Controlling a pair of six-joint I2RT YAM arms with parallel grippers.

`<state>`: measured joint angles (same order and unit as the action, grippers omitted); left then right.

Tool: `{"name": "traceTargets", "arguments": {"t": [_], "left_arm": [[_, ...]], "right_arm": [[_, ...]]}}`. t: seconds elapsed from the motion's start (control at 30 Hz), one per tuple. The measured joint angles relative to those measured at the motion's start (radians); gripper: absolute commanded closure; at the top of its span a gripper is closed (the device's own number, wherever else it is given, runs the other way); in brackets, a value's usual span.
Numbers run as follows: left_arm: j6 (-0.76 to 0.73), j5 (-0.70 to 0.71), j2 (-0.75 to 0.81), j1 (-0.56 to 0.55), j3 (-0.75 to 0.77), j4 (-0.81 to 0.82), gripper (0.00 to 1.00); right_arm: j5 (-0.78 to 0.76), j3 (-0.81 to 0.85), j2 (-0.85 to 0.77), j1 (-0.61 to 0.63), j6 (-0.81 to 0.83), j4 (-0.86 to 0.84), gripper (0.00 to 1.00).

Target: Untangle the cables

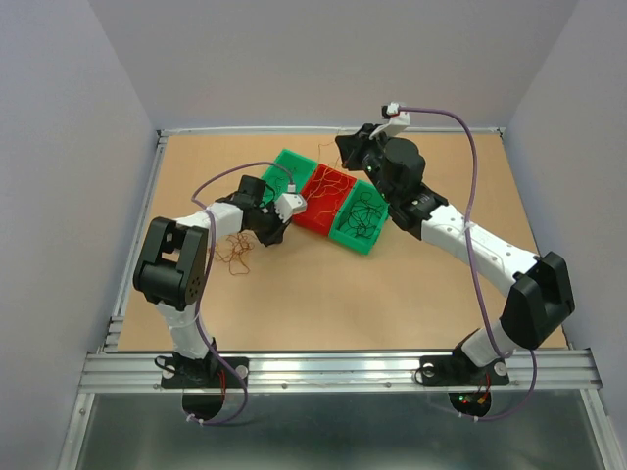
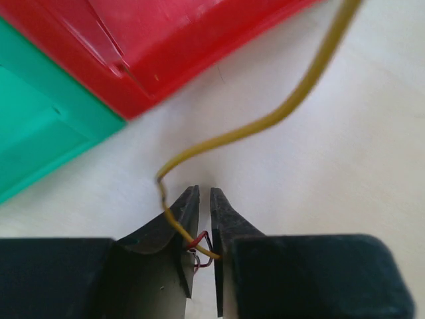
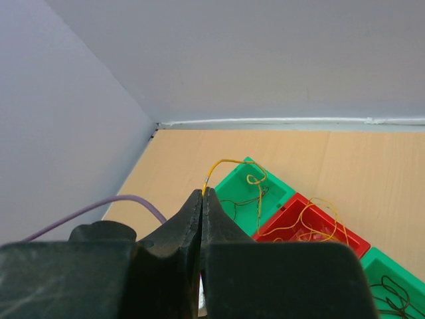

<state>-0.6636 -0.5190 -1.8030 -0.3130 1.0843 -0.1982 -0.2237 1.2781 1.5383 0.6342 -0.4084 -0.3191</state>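
The cables are thin curly strands. My left gripper (image 2: 204,193) is low over the table by the bins, closed on a yellow strand (image 2: 292,106) and a small red strand (image 2: 201,238); the yellow one arcs up to the right. In the top view it (image 1: 287,221) sits at the bins' near side. My right gripper (image 3: 203,193) is raised above the bins and shut on the end of another yellow strand (image 3: 229,161), which loops down into the red bin. In the top view this gripper (image 1: 343,144) is behind the bins.
Three bins stand in a diagonal row: green (image 1: 294,166), red (image 1: 328,196) holding orange strands, and green (image 1: 358,220) holding black strands. A loose tangle of orange strands (image 1: 235,253) lies on the table left of the bins. Walls close off the back and sides.
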Motion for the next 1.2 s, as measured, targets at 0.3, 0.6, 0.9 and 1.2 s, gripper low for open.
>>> {"name": "traceTargets", "arguments": {"t": [0.3, 0.6, 0.9, 1.2], "left_arm": [[-0.104, 0.077, 0.174, 0.087, -0.164, -0.026, 1.0], [-0.216, 0.137, 0.177, 0.334, -0.179, -0.037, 0.98], [-0.229, 0.112, 0.252, 0.349, -0.192, -0.047, 0.83], [-0.165, 0.061, 0.406, 0.347, -0.221, -0.029, 0.64]], "right_arm": [[-0.066, -0.03, -0.053, -0.002, 0.006, -0.003, 0.99], [-0.077, -0.031, -0.055, -0.016, 0.009, -0.003, 0.99], [-0.017, -0.009, 0.017, -0.019, 0.008, -0.002, 1.0], [-0.061, 0.024, 0.165, -0.019, -0.018, 0.106, 0.99]]}}
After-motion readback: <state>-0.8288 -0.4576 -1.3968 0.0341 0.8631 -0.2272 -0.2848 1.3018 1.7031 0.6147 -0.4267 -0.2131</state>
